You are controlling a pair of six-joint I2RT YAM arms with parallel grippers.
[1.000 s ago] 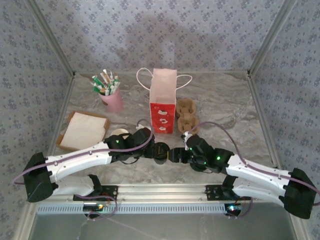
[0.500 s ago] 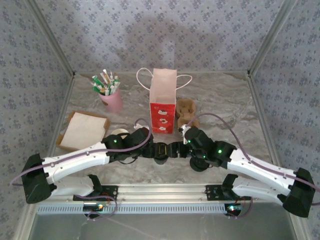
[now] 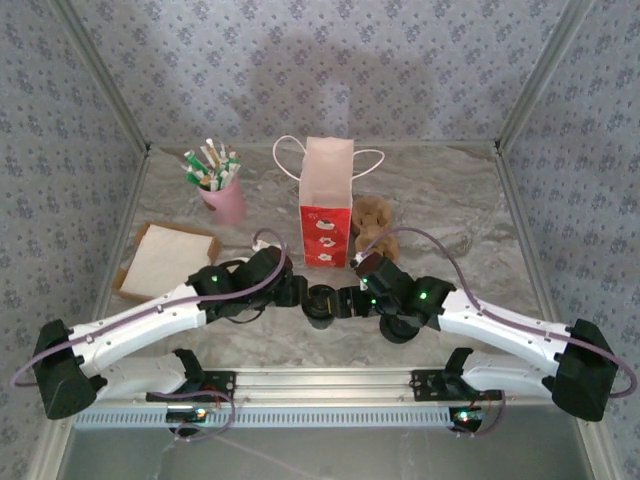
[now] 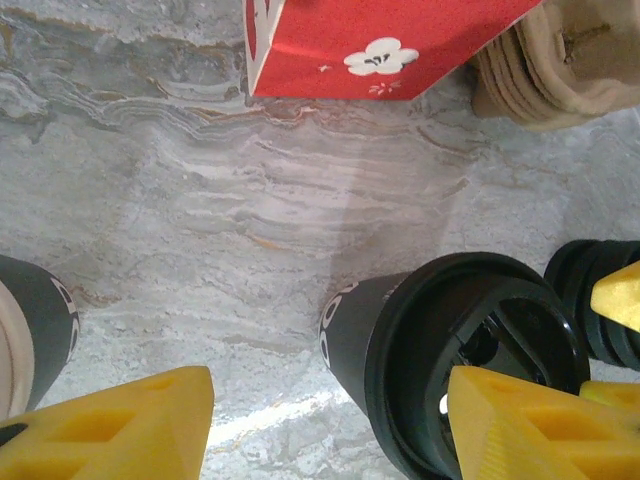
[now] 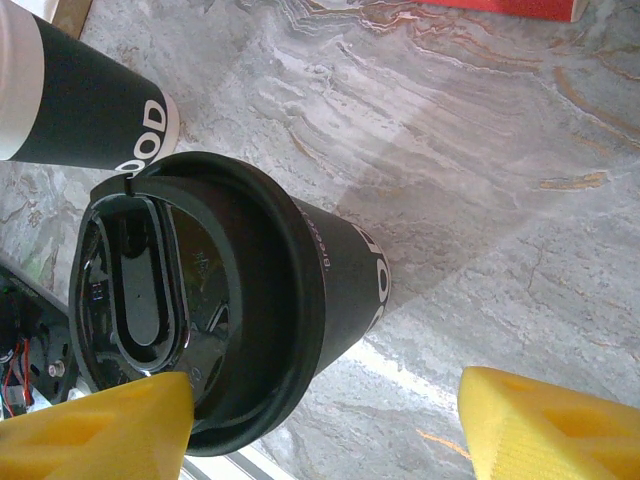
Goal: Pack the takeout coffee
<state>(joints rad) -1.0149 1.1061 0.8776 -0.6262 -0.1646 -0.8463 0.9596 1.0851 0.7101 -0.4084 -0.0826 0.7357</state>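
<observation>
The takeout coffee (image 3: 322,304) is a black paper cup with white lettering and a round black lid, upright on the marble table near the front. My left gripper (image 3: 298,294) is just left of it, open. In the left wrist view the cup (image 4: 450,365) stands low right, with one yellow finger over its lid edge and my left gripper (image 4: 330,430) wide apart. My right gripper (image 3: 348,301) is just right of the cup, open. In the right wrist view the cup (image 5: 220,310) sits beside the left finger of my right gripper (image 5: 325,430). The red-and-white paper bag (image 3: 326,205) stands behind.
A second black cup with a pale top (image 5: 70,100) stands left of the coffee. Brown cardboard cup carriers (image 3: 373,222) lie right of the bag. A pink cup of sachets (image 3: 224,195) and a tray of napkins (image 3: 165,260) are at the left.
Both wrists are still near the black-lidded cup, on either side. The left arm swung farther back and now covers the pale-topped cup. The coffee has not moved.
</observation>
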